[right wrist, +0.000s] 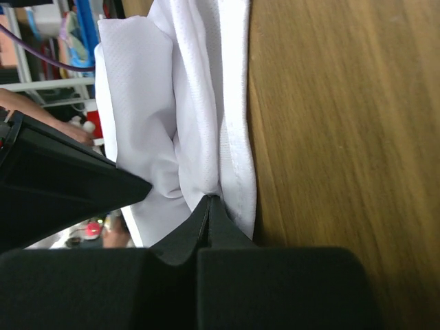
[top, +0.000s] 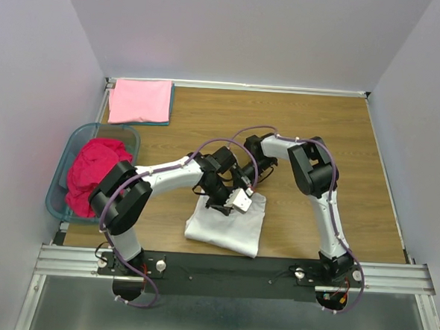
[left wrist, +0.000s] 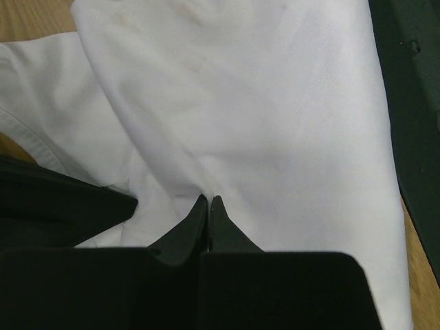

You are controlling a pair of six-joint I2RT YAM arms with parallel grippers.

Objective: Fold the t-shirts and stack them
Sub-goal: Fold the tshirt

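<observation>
Where it lies bunched, white t-shirt nipped at tips — left jaws, right jaws, both clenched.

White t-shirt: plain white throughout, fine knit texture visible up close, slightly greyer in the folds.
Pink t-shirt: plain light pink, unpatterned.
Magenta-red t-shirt: deep magenta-red, plain.
Basket: translucent teal.
Surface: mid-brown wood grain, darker streaks along its length.
Left arm and right arm: white links, black joints.
Cables: purple.
Left fingers and right fingers: matt black.
Rail: silver metal.
Base plate: black.
Walls: pale grey-white with a faint lilac cast.
</observation>
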